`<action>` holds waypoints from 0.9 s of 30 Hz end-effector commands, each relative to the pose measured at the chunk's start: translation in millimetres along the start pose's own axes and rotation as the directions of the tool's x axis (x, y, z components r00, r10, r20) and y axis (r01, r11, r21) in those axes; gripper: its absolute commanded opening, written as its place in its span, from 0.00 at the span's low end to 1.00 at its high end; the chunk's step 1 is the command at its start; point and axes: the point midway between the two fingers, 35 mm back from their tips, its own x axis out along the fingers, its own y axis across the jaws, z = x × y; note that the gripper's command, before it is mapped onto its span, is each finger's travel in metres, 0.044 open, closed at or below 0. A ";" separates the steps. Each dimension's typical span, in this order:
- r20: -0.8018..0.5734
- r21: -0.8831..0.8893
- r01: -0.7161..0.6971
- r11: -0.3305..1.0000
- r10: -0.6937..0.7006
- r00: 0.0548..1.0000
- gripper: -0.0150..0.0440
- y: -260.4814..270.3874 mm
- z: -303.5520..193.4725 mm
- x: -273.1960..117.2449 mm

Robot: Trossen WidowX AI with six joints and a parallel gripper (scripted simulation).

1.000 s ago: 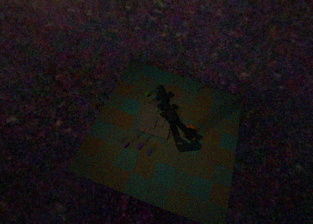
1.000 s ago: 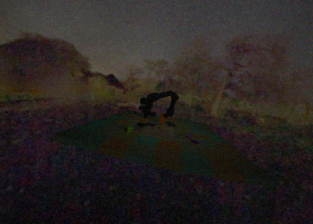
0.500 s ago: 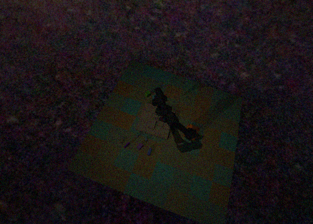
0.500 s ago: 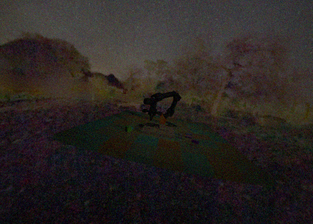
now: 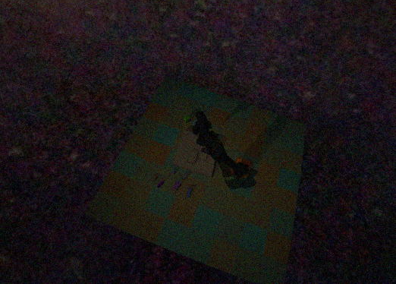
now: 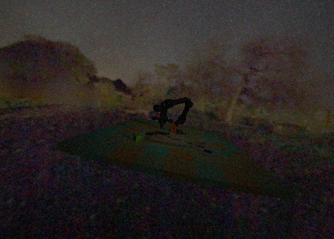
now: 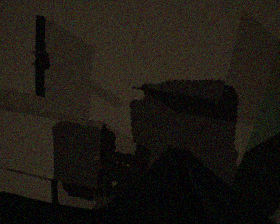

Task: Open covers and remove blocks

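All views are very dark. The pale puzzle board [image 5: 183,156] [image 6: 166,138] [image 7: 155,40] lies flat beside the arm. In the wrist view it shows a dark slot [image 7: 40,80] with a small knob [image 7: 42,61] midway along it. My gripper [image 6: 161,126] [image 7: 175,157] is shut with nothing visible between the fingers, pointing down low over the board's far part. Contact is unclear. A green block [image 5: 187,118] [image 6: 137,137] stands off the board. Two purple blocks [image 5: 161,183] [image 5: 177,184] and a blue block [image 5: 189,192] lie beyond its opposite edge. Cover positions and wells are too dark to tell.
The arm [image 5: 216,149] [image 6: 174,101] reaches over one side of the board and hides part of it. An orange object [image 5: 243,162] [image 6: 173,128] is by the arm's base. The chequered table top [image 5: 205,217] [image 6: 179,160] extends around them.
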 end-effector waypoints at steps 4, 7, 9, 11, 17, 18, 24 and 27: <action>0.002 -0.004 -0.005 1.000 0.005 1.000 0.25 1.1 0.3 0.9; 0.002 -0.004 -0.005 1.000 0.005 1.000 0.25 1.0 0.5 3.3; 0.002 -0.004 -0.005 1.000 0.005 1.000 0.25 1.0 0.7 5.3; 0.002 -0.004 -0.004 1.000 0.004 1.000 0.25 1.0 0.8 7.3; 0.002 -0.004 -0.004 1.000 0.004 1.000 0.25 1.0 1.2 13.4; 0.002 -0.004 -0.004 1.000 0.004 1.000 0.25 1.0 1.2 14.4; 0.003 -0.004 -0.004 1.000 0.004 1.000 0.25 1.1 1.5 20.4; 0.003 -0.004 -0.004 1.000 0.004 1.000 0.25 1.1 1.6 23.3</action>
